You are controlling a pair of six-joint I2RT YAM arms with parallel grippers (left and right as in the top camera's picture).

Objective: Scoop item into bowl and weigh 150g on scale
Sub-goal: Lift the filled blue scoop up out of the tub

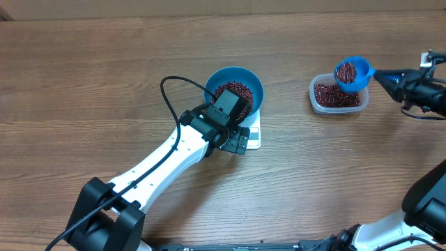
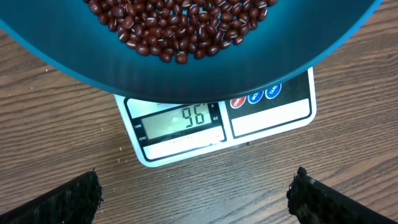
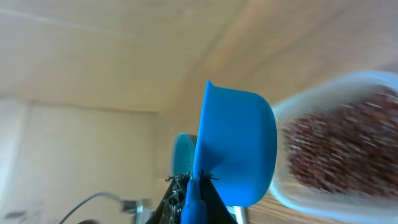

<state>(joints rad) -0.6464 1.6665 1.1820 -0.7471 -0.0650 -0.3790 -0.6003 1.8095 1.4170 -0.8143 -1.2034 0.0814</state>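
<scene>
The blue bowl (image 1: 240, 78) stands on the white scale (image 1: 254, 137) and holds a heap of red-brown beans (image 1: 237, 89). In the left wrist view the bowl (image 2: 205, 71) with its beans (image 2: 180, 25) overhangs the scale's lit display (image 2: 180, 121). My left gripper (image 1: 235, 139) hovers at the scale's front edge, wide open and empty, both fingertips (image 2: 62, 199) low over bare table. At the far right my right gripper (image 1: 398, 80) is shut on the handle of a blue scoop (image 1: 352, 74) that carries beans above the clear tub (image 1: 338, 95). The right wrist view shows the scoop (image 3: 239, 146) edge-on.
The clear plastic tub (image 3: 336, 155) of beans sits right of the scale. A black cable (image 1: 171, 94) loops from the left arm beside the bowl. Wooden tabletop surrounds everything.
</scene>
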